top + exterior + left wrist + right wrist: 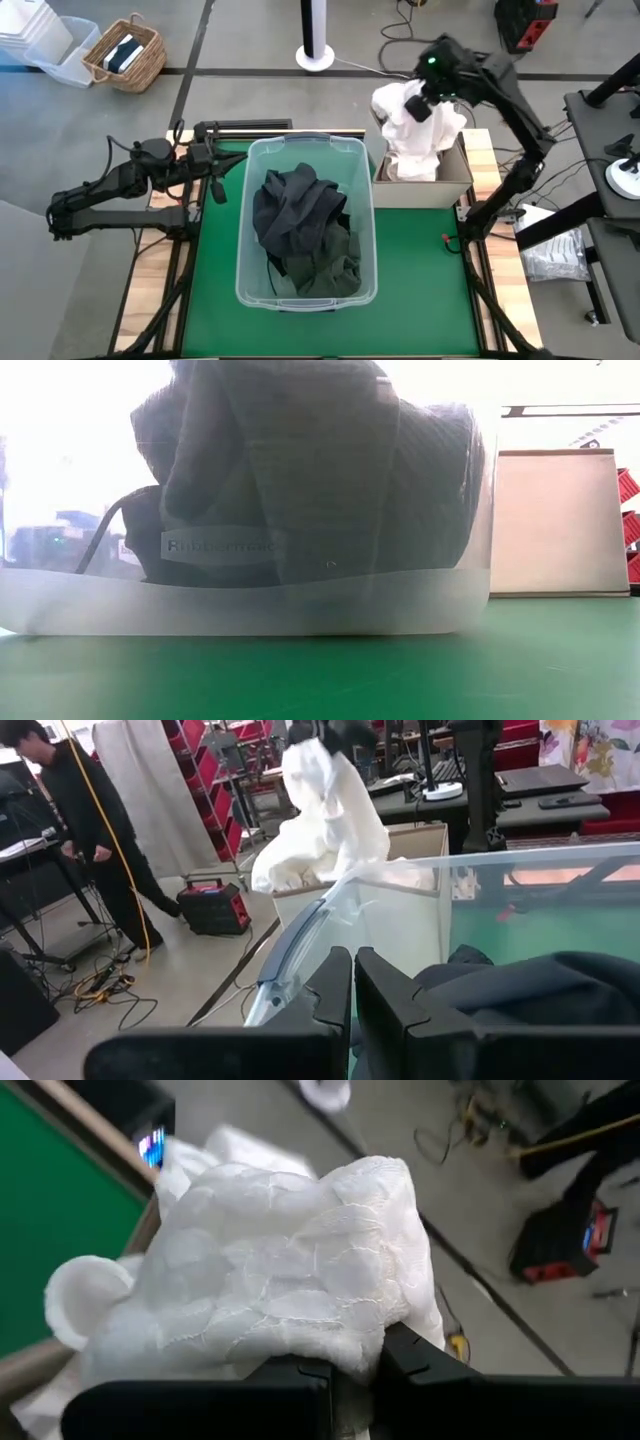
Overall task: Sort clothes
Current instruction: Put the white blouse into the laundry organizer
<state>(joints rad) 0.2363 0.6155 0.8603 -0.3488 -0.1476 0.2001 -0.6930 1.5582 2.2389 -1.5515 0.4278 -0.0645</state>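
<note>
A clear plastic tub (240,290) stands mid-table, holding a heap of dark grey and dark green clothes (305,230), which fill the low view (300,470). To its right at the far edge stands a beige cardboard box (425,190) with white clothes. My right gripper (420,103) hangs above the box, shut on a white lacy garment (280,1270). My left gripper (352,970) waits shut beside the tub's far left corner (222,160), holding nothing. My right gripper pinches a bunched fold of the white garment (345,1345) between its two fingers, which slant down from above. The garment hangs below the gripper (320,820). Its lower part rests in the box on the other white cloth (412,160).
On the floor beyond the table's far left stand a wicker basket (125,55) and white bins (40,45); a fan base (315,55) is behind the tub. A person (85,830) stands in the room. Green mat lies bare near the front edge (420,290).
</note>
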